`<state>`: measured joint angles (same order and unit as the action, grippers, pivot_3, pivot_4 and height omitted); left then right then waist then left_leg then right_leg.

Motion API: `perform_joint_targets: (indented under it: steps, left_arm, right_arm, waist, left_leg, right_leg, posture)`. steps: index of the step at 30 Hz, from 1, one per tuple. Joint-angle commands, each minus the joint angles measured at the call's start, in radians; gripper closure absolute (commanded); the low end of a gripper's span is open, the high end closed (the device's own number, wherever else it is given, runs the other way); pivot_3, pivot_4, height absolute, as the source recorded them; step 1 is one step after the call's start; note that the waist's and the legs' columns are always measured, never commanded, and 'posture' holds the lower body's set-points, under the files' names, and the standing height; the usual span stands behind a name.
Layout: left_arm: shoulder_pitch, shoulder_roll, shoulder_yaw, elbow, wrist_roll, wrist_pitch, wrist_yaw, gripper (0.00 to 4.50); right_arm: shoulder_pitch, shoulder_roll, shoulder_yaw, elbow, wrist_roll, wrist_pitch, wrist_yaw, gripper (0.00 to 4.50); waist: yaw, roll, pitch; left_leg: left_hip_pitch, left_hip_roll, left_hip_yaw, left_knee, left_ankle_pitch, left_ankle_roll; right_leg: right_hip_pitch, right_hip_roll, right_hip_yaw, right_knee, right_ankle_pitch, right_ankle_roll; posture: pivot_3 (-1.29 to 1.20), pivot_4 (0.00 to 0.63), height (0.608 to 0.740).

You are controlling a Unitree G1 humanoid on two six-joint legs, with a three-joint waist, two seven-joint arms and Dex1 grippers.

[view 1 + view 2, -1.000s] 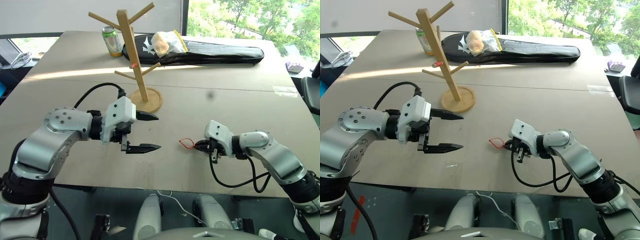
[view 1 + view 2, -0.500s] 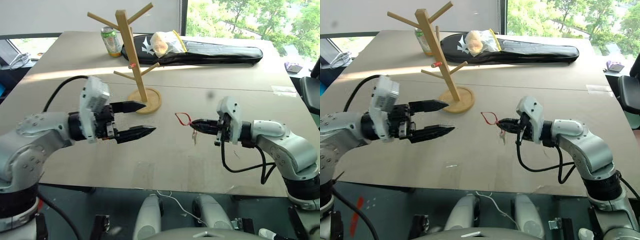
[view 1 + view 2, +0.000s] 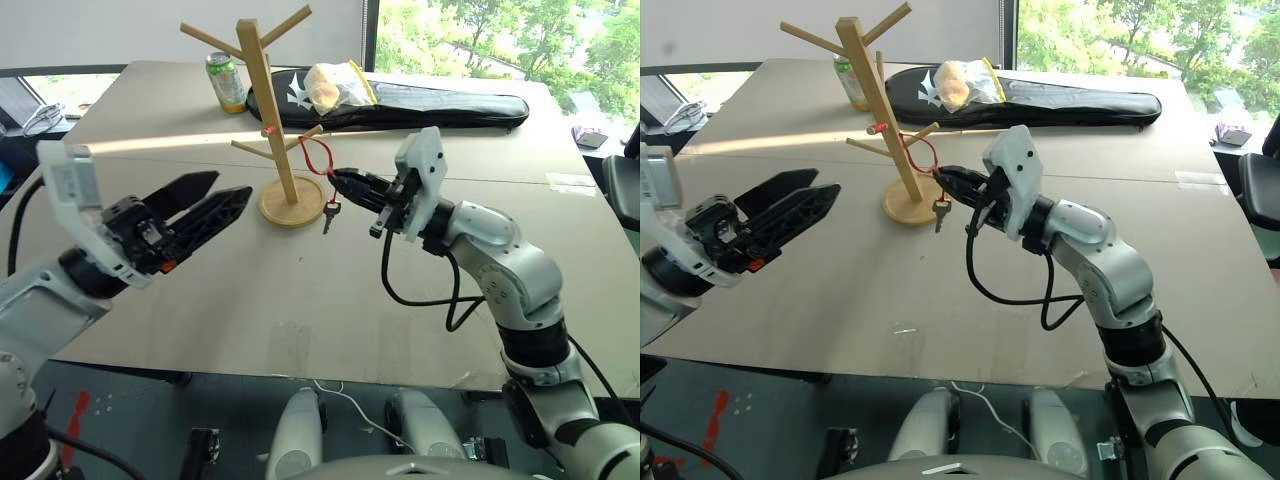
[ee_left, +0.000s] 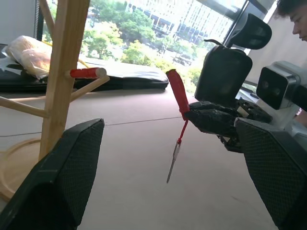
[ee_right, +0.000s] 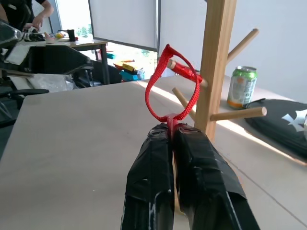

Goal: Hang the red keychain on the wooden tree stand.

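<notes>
The wooden tree stand point(image 3: 272, 110) rises near the far-left part of the grey table point(image 3: 400, 300), with a green can point(image 3: 225, 82) and a black bag point(image 3: 420, 105) along the far edge under bright windows. The right gripper point(image 3: 340, 180), fingers pinched together, clamps the red keychain point(image 3: 318, 158) aloft just beside a peg, key dangling. The left gripper point(image 3: 215, 195) hovers spread wide, empty.

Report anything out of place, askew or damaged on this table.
Nothing stands out. The wooden tree stand is upright, the green can stands behind it, and the red keychain hangs intact from the right gripper beside a peg.
</notes>
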<state>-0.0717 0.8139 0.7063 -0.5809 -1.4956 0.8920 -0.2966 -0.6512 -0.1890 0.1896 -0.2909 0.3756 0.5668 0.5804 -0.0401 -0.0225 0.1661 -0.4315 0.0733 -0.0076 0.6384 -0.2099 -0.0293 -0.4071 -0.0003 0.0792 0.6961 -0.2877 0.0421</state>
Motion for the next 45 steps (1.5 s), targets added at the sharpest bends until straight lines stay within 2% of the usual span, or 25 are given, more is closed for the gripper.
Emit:
perform_joint_targets:
  steps: [1, 5, 14, 29, 32, 39, 41, 45]
  left_arm:
    - [0.025, 0.017, 0.051, -0.034, -0.007, -0.051, 0.009, 0.0]
    - [0.069, 0.027, 0.09, -0.034, 0.001, -0.079, 0.005, 0.0]
    - [0.09, 0.038, 0.084, -0.034, -0.003, -0.123, 0.012, 0.0]
    - [0.061, 0.062, 0.039, -0.005, 0.023, -0.144, -0.003, 0.0]
    - [0.056, 0.064, 0.033, -0.001, 0.027, -0.146, -0.006, 0.0]
    - [0.049, 0.079, 0.024, 0.018, 0.045, -0.14, -0.023, 0.0]
    - [0.052, 0.095, 0.028, 0.031, 0.056, -0.128, -0.034, 0.0]
    - [0.081, 0.198, 0.06, 0.121, 0.162, -0.087, -0.13, 0.0]
  right_arm:
    - [-0.063, 0.023, 0.035, 0.07, -0.07, -0.128, 0.007, 4.46]
    - [-0.154, 0.087, 0.075, 0.202, -0.147, -0.219, -0.015, 4.46]
    - [-0.218, 0.149, 0.103, 0.324, -0.23, -0.312, -0.016, 4.46]
    - [-0.259, 0.165, 0.127, 0.457, -0.36, -0.361, -0.036, 4.46]
    - [-0.256, 0.168, 0.124, 0.462, -0.368, -0.362, -0.032, 3.54]
    - [-0.199, 0.123, 0.111, 0.41, -0.335, -0.336, 0.043, 0.21]
    - [-0.175, 0.092, 0.1, 0.377, -0.316, -0.318, 0.077, 0.1]
    - [-0.118, -0.067, 0.033, 0.26, -0.198, -0.188, 0.231, 0.1]
  waist:
    - [0.0, 0.0, 0.0]
    - [-0.003, 0.0, 0.0]
    - [0.001, 0.0, 0.0]
    - [-0.001, 0.0, 0.0]
    - [-0.001, 0.0, 0.0]
    - [-0.001, 0.0, 0.0]
    - [0.0, 0.0, 0.0]
    - [0.004, 0.0, 0.001]
  left_leg:
    - [0.0, 0.0, 0.0, 0.0, 0.0, 0.0]
    - [0.0, 0.0, 0.0, -0.001, 0.0, -0.001]
    - [0.0, 0.0, 0.0, -0.001, 0.001, -0.001]
    - [0.0, 0.0, 0.0, -0.002, 0.001, -0.001]
    - [0.0, 0.0, 0.0, -0.002, 0.001, -0.001]
    - [0.0, 0.0, 0.0, -0.002, 0.001, -0.001]
    - [0.0, 0.0, 0.0, -0.002, 0.001, -0.001]
    - [0.0, 0.0, 0.0, -0.002, 0.001, -0.001]
  right_leg:
    - [0.0, 0.0, 0.0, 0.0, 0.0, 0.0]
    - [-0.001, 0.0, 0.0, 0.0, 0.0, 0.0]
    - [0.0, 0.0, 0.0, 0.0, 0.0, 0.0]
    - [-0.001, 0.0, 0.0, 0.0, 0.0, 0.0]
    - [-0.001, 0.0, 0.0, 0.0, 0.0, 0.0]
    - [-0.001, 0.0, 0.0, 0.0, 0.0, 0.0]
    - [-0.001, 0.0, 0.0, -0.001, 0.0, 0.0]
    - [-0.001, 0.0, -0.001, -0.001, 0.0, 0.0]
  posture:
    - [0.0, 0.15, 0.74]
    - [0.0, 0.15, 0.74]
    - [0.0, 0.15, 0.74]
    - [0.0, 0.15, 0.74]
    - [0.0, 0.15, 0.74]
    - [0.0, 0.15, 0.74]
    - [0.0, 0.15, 0.74]
    - [0.0, 0.15, 0.74]
